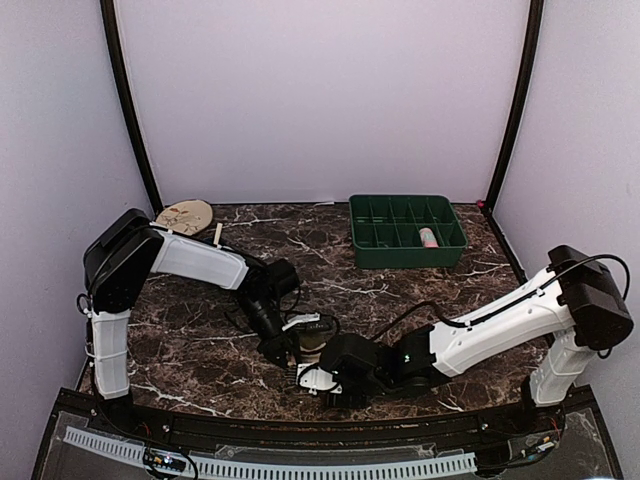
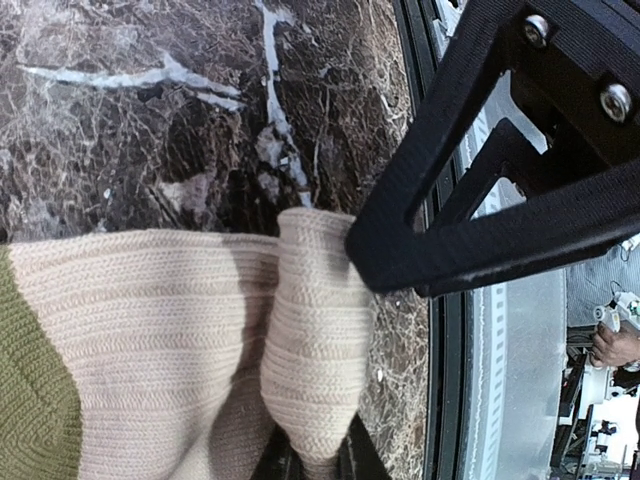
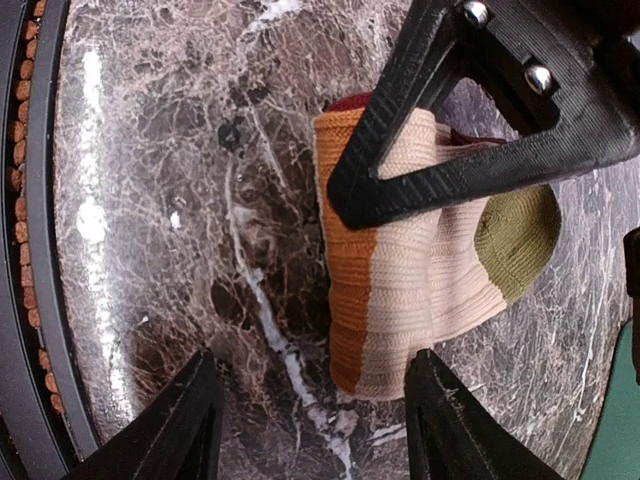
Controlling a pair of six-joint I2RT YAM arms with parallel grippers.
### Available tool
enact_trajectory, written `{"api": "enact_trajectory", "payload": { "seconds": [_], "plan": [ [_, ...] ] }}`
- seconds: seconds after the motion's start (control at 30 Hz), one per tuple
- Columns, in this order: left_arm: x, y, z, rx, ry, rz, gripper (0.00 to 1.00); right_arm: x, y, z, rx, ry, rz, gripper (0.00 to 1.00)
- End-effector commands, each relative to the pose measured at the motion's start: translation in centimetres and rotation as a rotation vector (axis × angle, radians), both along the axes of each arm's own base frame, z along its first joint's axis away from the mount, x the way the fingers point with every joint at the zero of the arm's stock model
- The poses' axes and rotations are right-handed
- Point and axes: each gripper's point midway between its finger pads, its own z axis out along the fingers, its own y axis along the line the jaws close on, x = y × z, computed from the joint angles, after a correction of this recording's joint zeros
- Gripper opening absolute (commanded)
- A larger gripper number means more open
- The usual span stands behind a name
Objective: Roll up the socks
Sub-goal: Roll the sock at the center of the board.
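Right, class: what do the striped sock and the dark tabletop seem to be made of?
The cream, orange and olive striped sock: soft knitted yarn, matte, perhaps cotton or wool; fine ribs show. The dark veined tabletop: polished marble or marble-look laminate, which is unclear; white veins and glossy reflections.

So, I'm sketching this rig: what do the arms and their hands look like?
Left arm and right arm: white shells, black joints, a thin black cable looping beside the right one. Left hand and right hand: black, fingers shaped as open triangular frames fastened with silver screws.
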Motion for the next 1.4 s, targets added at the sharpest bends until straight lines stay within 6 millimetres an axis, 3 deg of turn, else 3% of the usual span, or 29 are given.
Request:
{"api": "enact_trajectory", "payload": {
  "seconds": [0.0, 0.4, 0.9, 1.03, 1.1, 1.2, 1.37],
  "plan": [
    [-0.8, 0.4, 0.1, 0.006, 0.067, 0.009, 0.04, 0.8, 1.5, 0.7, 0.034, -0.024, 0.02, 0.58],
    [-1.5, 0.8, -0.2, 0.014, 0.103, 0.013, 0.04, 2.3, 1.9, -0.3, 0.014, -0.008, 0.012, 0.52],
    [-1.5, 0.7, -0.2, 0.009, 0.116, 0.013, 0.04, 2.5, 2.1, -2.1, -0.019, 0.055, 0.019, 0.21],
    [-1.3, 0.7, -0.1, 0.015, 0.109, 0.02, 0.11, 3.1, 1.9, -2.4, -0.024, 0.082, 0.004, 0.07],
    [-1.2, 0.8, -0.2, 0.032, 0.098, 0.029, 0.21, 3.2, 1.9, -2.6, -0.027, 0.102, 0.0, 0.0],
    [-0.9, 1.2, -0.1, 0.053, 0.07, 0.046, 0.33, 3.4, 2.1, -2.8, -0.03, 0.124, -0.001, 0.0],
    [-0.5, 2.1, 0.1, 0.085, 0.033, 0.081, 0.43, 3.3, 2.0, -3.6, -0.049, 0.156, -0.003, 0.0]
  ]
}}
